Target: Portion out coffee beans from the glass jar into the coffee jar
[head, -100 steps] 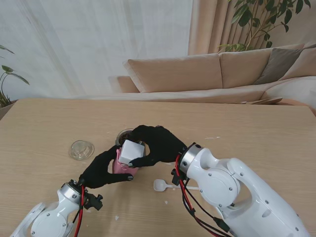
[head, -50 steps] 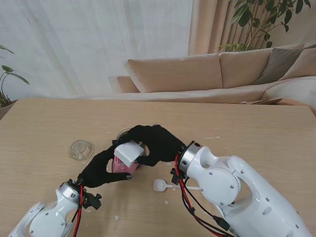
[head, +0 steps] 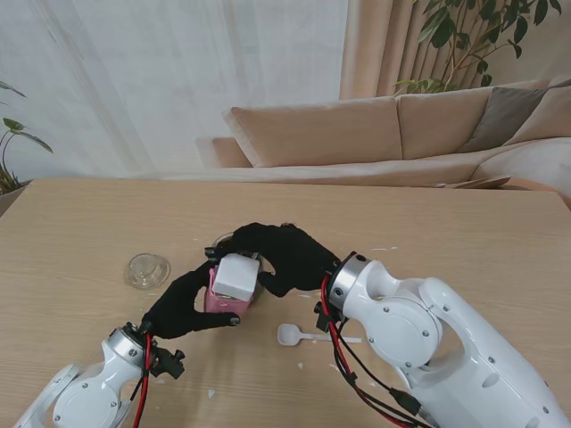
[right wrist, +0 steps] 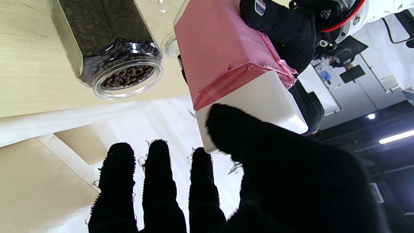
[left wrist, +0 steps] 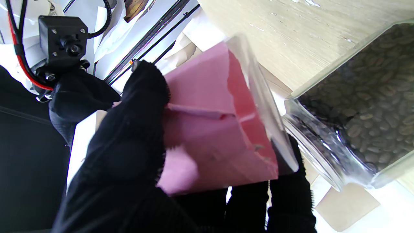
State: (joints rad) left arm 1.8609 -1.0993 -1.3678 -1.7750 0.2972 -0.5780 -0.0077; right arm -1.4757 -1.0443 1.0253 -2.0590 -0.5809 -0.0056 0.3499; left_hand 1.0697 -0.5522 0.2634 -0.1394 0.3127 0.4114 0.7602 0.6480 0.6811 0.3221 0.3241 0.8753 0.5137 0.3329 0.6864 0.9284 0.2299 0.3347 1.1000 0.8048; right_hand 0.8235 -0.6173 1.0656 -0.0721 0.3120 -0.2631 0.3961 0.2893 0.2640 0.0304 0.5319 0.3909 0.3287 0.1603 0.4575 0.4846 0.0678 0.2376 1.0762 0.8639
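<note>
My left hand is shut on the pink coffee jar, which it holds up above the table; its fingers wrap the pink wall. A white lid sits on top of the jar. My right hand reaches over it from the far side, and its thumb presses on the lid while three fingers stick out straight past it. Just behind stands the glass jar, its mouth uncovered and coffee beans inside. In the stand view my right hand mostly hides it.
A round glass lid lies on the table to the left of the jars. A white spoon lies nearer to me, right of the pink jar. A beige sofa stands beyond the table's far edge.
The white lid was held tilted over the pink jar half a second ago; now it sits level on the jar's top. My left hand has kept its hold.
</note>
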